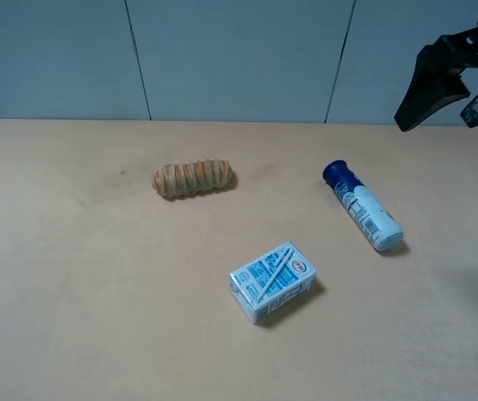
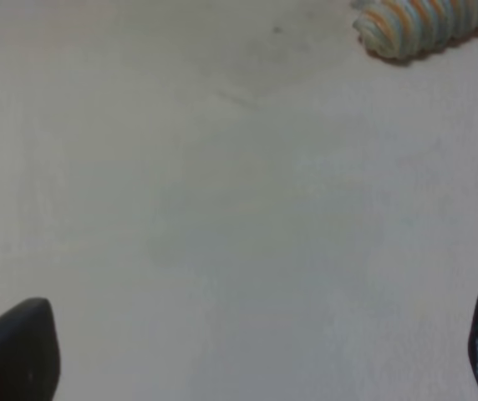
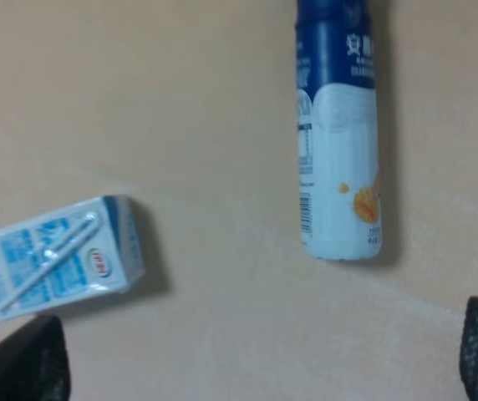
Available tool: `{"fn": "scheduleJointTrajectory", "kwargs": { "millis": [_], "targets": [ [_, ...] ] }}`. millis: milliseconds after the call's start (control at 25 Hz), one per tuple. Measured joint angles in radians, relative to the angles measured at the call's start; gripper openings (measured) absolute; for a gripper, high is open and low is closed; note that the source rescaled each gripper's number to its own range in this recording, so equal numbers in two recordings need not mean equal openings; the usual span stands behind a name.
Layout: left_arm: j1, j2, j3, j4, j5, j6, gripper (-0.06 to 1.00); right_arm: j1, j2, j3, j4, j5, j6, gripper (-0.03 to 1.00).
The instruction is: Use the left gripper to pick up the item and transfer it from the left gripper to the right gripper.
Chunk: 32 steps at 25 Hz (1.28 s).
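Blue wall panels back a wide tan table (image 1: 72, 317). Up in the far right corner hangs the right gripper (image 3: 264, 355), its jaws spread wide with nothing between them, well above the surface. The left gripper (image 2: 256, 351) does not show from the high camera; its own camera looks down on mostly bare tabletop, jaws apart and empty.

Near the middle sits a blue-and-white carton (image 1: 272, 281). The item (image 1: 363, 205), a slim bottle, lies on its side to the right of centre, blue cap towards the wall. A striped bread roll (image 1: 193, 178) lies further left.

By my reckoning the job is done: pickup and handover are both behind me.
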Motion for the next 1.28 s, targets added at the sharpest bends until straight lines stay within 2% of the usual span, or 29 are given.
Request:
{"fn": "scheduleJointTrajectory", "kwargs": {
  "millis": [200,560,880,1040,1280],
  "targets": [
    [0.0,0.0,0.0,0.0,0.0,0.0,0.96,0.0,-0.177,0.1,0.005,0.001,0.017,1.0],
    [0.0,0.0,0.0,0.0,0.0,0.0,0.96,0.0,-0.573,0.392,-0.002,0.001,0.021,1.0],
    [0.0,0.0,0.0,0.0,0.0,0.0,0.96,0.0,-0.961,0.612,-0.048,-0.076,0.021,1.0],
    [0.0,0.0,0.0,0.0,0.0,0.0,0.96,0.0,-1.121,0.68,-0.087,-0.132,0.049,1.0],
    [0.0,0.0,0.0,0.0,0.0,0.0,0.96,0.0,-1.282,0.766,-0.211,-0.146,0.12,1.0]
  ]
}}
